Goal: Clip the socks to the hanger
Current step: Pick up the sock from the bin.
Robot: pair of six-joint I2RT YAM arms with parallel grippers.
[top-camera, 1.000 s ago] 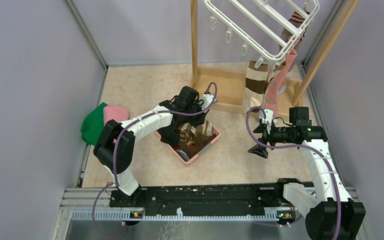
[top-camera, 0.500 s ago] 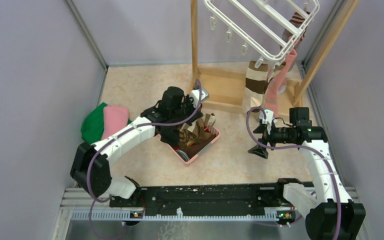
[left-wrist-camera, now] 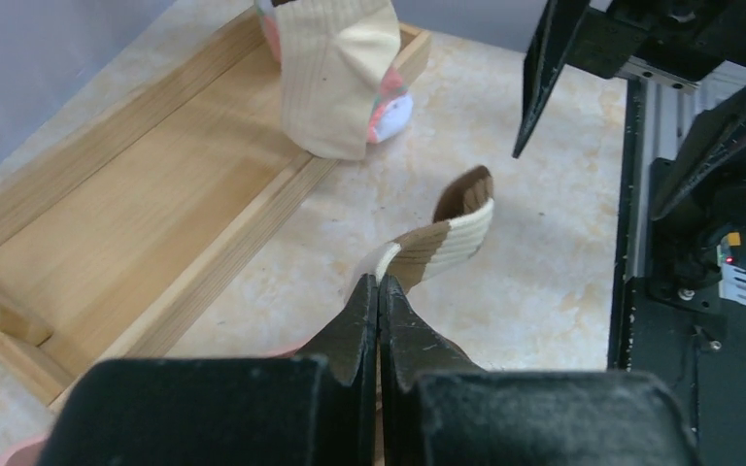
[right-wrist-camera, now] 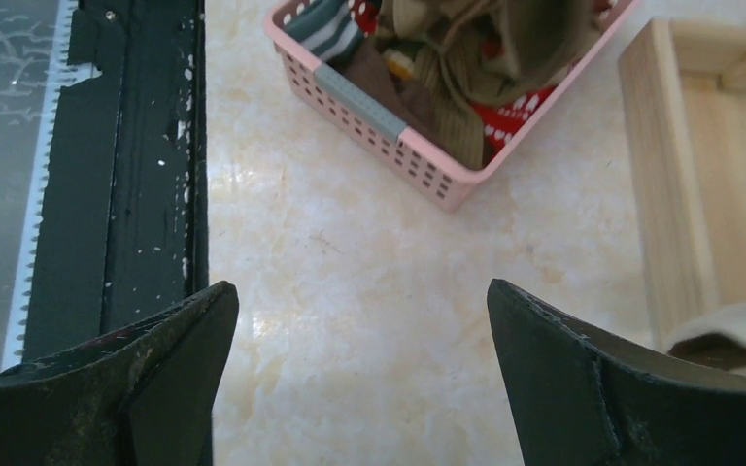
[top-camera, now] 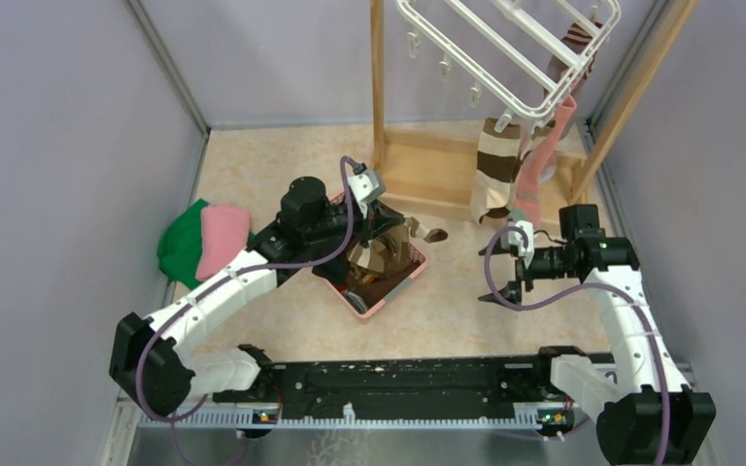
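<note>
My left gripper (top-camera: 406,229) is shut on a brown and cream striped sock (left-wrist-camera: 449,229). It holds the sock just above the far corner of the pink basket (top-camera: 396,293), and the free end sticks out to the right (top-camera: 434,234). More socks (right-wrist-camera: 466,58) lie heaped in the basket. The white hanger (top-camera: 505,58) hangs at the top. Below it dangle a brown and cream striped sock (top-camera: 495,175) and a pink sock (top-camera: 544,160). Well above the floor to the right of the basket, my right gripper (right-wrist-camera: 359,311) stands wide open and empty.
The wooden stand's base frame (top-camera: 437,170) lies behind the basket, with uprights (top-camera: 378,78) on both sides. Folded green and pink cloths (top-camera: 199,238) rest by the left wall. The black rail (top-camera: 398,379) runs along the near edge.
My left gripper has shut on the striped sock and drawn it up out of the basket. The right gripper shifted slightly.
</note>
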